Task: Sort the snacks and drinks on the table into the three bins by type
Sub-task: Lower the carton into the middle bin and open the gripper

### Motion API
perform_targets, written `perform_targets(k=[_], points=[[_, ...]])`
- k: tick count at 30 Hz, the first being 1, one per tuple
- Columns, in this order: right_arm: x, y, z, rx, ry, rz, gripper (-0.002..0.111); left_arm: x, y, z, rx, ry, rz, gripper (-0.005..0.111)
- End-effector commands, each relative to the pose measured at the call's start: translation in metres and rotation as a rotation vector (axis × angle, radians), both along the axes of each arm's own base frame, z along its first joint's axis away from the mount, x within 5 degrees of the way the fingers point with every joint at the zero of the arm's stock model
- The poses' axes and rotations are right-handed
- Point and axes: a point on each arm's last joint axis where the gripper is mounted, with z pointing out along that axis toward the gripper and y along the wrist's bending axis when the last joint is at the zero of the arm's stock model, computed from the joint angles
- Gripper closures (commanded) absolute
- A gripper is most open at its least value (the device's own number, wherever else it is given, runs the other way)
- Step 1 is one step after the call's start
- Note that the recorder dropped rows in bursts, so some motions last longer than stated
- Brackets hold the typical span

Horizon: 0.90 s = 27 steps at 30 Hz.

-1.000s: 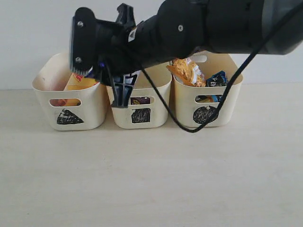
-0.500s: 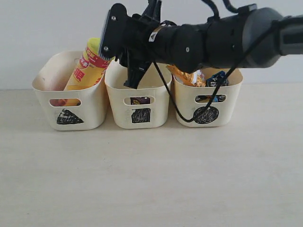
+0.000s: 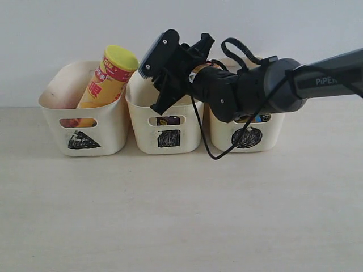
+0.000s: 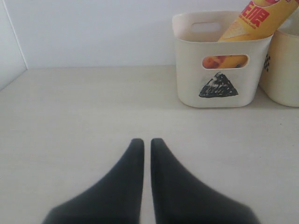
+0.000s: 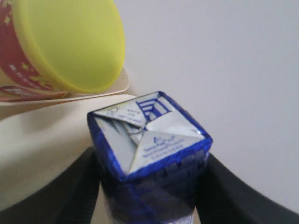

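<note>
Stretching pale and wood-grained across the front, the counter point(image 3: 181, 215) carries three alike cream plastic tubs in a row against a white wall point(image 3: 57, 28), each smooth-walled with rounded corners and a handle slot.

The right arm point(image 3: 249, 90), black and glossy, reaches in from the right across the circle bin point(image 3: 272, 133) and hides most of what that bin holds (only a scrap of blue shows through its slot). Its head hangs above the rim of the square bin point(image 3: 142, 127), near the triangle bin point(image 3: 54, 113).

A yellow-orange chip tube point(image 3: 108, 76) stands in the triangle bin. It is a stiff cylinder, its long axis tilted, base down inside and flat yellow lid point(image 5: 70, 42) up, leaning toward the square bin. Something reddish shows through that bin's slot; what it is I cannot tell.

A dark carton point(image 3: 168, 120) sits low in the square bin, seen through the slot.

The right jaws grip the milk box point(image 5: 149, 135), a small blue-and-white foil-faced carton, one finger on each side. Its folded end faces the wrist camera, and its long axis runs down between the fingers.

The left jaws are pressed together on nothing, low over bare counter and facing the triangle bin.
</note>
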Motion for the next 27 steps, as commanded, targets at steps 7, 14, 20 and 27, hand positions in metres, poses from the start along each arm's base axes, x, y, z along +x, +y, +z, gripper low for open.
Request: perform_targets(k=[7,14,20,27], points=[[0.0038,-0.0018,0.0054,0.089,-0.020,-0.009,0.062,-0.0001,0.0000,-0.0006,0.005,-0.004,0.000,0.102],[0.0039,-0.0019,0.0057,0.090,-0.023,-0.012,0.027,-0.0001,0.0000,-0.0006,0.005,-0.004,0.000,0.102],[0.0043,-0.0026,0.0057,0.099,-0.018,-0.021,0.028,-0.0001,0.0000,-0.0006,0.005,-0.004,0.000,0.102],[0.0001,-0.0059,0.0149,0.093,0.057,-0.034,0.032,-0.0001,0.0000,-0.0006,0.005,-0.004,0.000,0.102]])
